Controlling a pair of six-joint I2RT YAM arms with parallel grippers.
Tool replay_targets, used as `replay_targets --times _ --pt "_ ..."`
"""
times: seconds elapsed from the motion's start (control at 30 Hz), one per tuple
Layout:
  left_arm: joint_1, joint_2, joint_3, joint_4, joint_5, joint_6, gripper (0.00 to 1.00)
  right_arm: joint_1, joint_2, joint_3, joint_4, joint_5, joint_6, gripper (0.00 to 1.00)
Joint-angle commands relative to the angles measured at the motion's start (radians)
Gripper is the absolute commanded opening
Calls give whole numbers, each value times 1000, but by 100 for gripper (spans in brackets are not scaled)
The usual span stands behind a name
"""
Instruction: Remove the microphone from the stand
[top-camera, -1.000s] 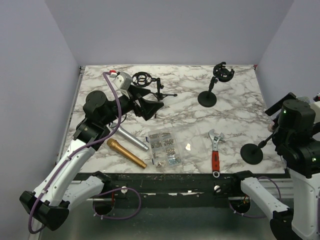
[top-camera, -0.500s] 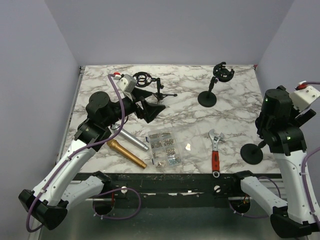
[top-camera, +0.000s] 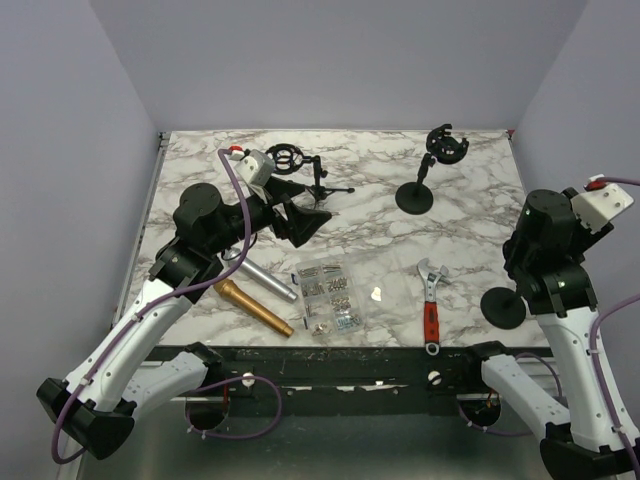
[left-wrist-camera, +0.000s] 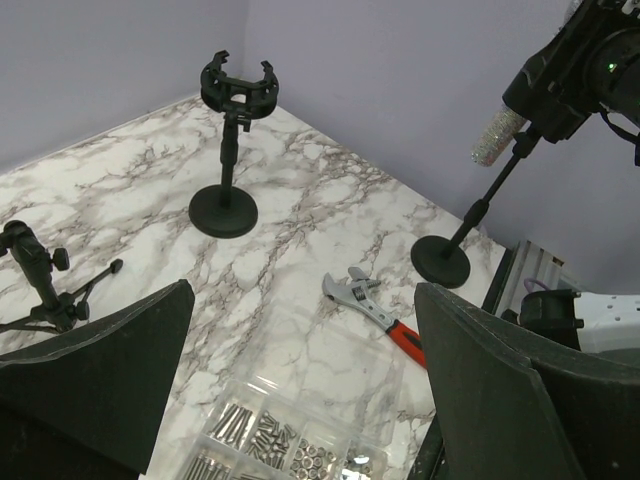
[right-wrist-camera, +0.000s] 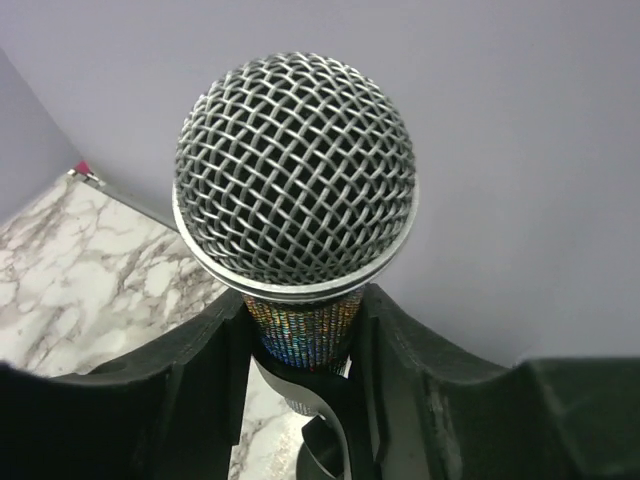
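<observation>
The microphone (right-wrist-camera: 295, 190) has a silver mesh head and a glittery body, and it sits upright in the clip of a black round-base stand (top-camera: 503, 306). My right gripper (right-wrist-camera: 300, 320) is shut on the microphone's body just under the head, with one finger (right-wrist-camera: 200, 350) pressed on each side. In the left wrist view the microphone (left-wrist-camera: 497, 138) shows at the top of the slanted stand pole (left-wrist-camera: 445, 262), with the right arm over it. In the top view the right arm hides the microphone. My left gripper (top-camera: 305, 218) hangs open over the left-centre of the table and holds nothing.
An empty stand with a shock mount (top-camera: 415, 197) stands at the back. A small tripod stand (top-camera: 320, 180) is at the back left. A red-handled wrench (top-camera: 432, 300), a clear screw box (top-camera: 328, 297), a gold microphone (top-camera: 252, 305) and a silver one (top-camera: 265, 278) lie near the front.
My right arm moved a little at the stand, and its jaws closed around the microphone's body. The left arm shifted slightly and stayed open.
</observation>
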Motion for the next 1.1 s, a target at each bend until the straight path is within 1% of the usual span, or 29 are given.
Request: replay_targets --times 0.0,0.17,0.2,0.23,0.3,0.4,0.53,0.63,0.7,0.77,1.0,1.07 --pt "-8 3 6 5 -6 9 96 2 -22 -39 171 50 -100 41" --pt "-8 10 7 4 -9 10 96 2 -16 -25 261 2 -164 11" --pt "-8 13 7 4 -9 11 96 2 -14 -20 291 -31 -185 5" --pt "-8 15 6 4 -9 10 96 2 -11 -10 314 -76 -206 1" --pt "-9 22 5 5 -10 12 96 2 4 26 322 -166 -219 1" --pt "-12 39 6 -3 -21 21 96 2 26 98 291 -291 -231 1" --pt "-13 57 10 -7 -20 23 96 2 40 177 280 -553 -242 1" --pt "-22 64 6 -11 -34 32 96 2 91 242 252 -769 -230 1" --pt "-31 68 5 -17 -47 43 96 2 126 259 271 -890 -227 1" --pt "-45 73 5 -24 -66 59 96 2 159 277 292 -971 -213 1" --pt "-73 101 12 -50 -112 95 96 5 265 328 386 -1157 -51 1" --pt "-73 102 11 -50 -121 97 96 20 311 345 403 -1186 -20 1"
